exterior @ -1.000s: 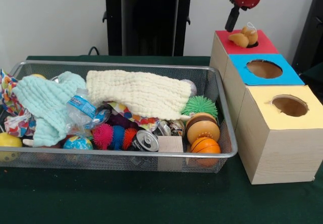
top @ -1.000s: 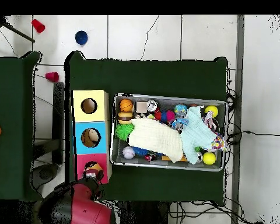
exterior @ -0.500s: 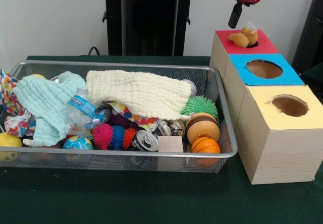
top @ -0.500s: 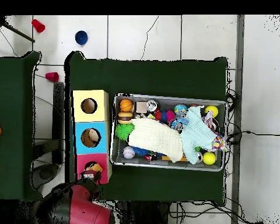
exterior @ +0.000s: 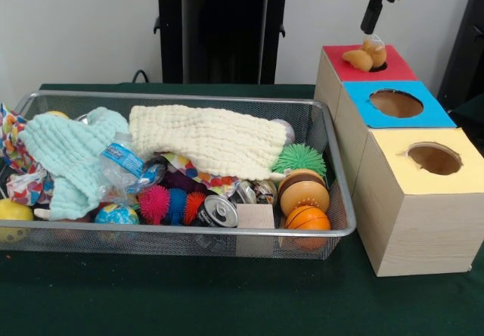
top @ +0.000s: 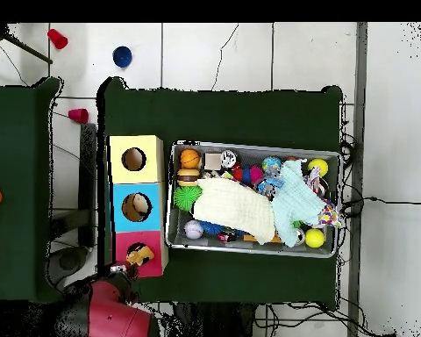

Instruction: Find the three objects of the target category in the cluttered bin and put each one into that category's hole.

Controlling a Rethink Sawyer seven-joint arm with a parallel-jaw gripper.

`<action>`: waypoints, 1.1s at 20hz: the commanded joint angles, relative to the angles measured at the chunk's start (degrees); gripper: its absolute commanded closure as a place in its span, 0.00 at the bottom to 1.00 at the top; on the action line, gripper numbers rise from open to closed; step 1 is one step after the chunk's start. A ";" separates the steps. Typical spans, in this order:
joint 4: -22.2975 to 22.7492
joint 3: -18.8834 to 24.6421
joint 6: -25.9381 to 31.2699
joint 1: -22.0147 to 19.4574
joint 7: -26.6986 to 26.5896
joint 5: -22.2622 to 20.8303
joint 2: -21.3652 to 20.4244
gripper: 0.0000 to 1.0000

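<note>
— Where's the toy?

— The toy (exterior: 365, 54) lies on the red box (exterior: 336, 54), half over its hole (exterior: 378, 66) and not through. From above it shows at the hole's edge (top: 141, 255). My gripper (exterior: 371, 15) hangs above the red box, just behind the toy and apart from it, holding nothing. Whether my tips are spread or closed, I cannot tell; only one dark stub shows.

— Which way does it lie?

— Its long axis runs roughly across the red box's top, the darker orange end pointing toward the bin (exterior: 333, 200), the paler, rounder end sitting over the hole with a small loop sticking up. It looks tilted, the round end a little higher.

— So what's the job?

— As I judge it, the drop is unfinished. To do it well I'd come down on the bin-side end and nudge it toward the hole, or lift that end so the long axis tips downward into the opening. A push across the axis would likely roll it off the red box onto the blue box (exterior: 397, 105) beside it.

— And after?

— Back to the bin, under the cloths (exterior: 208, 139), for the rest.
</note>
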 commanded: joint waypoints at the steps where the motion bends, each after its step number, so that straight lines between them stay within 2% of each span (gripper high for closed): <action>1: -4.78 3.29 -0.10 -1.77 10.93 2.53 5.03 1.00; 4: -3.26 5.59 -4.73 -3.31 10.05 3.08 6.79 1.00; 12: -1.97 7.87 -9.18 -4.41 9.86 3.62 9.10 1.00; 17: -2.18 12.71 -16.12 -7.41 10.45 4.46 12.46 1.00; 22: -2.83 13.92 -15.68 -7.60 11.25 5.67 11.52 1.00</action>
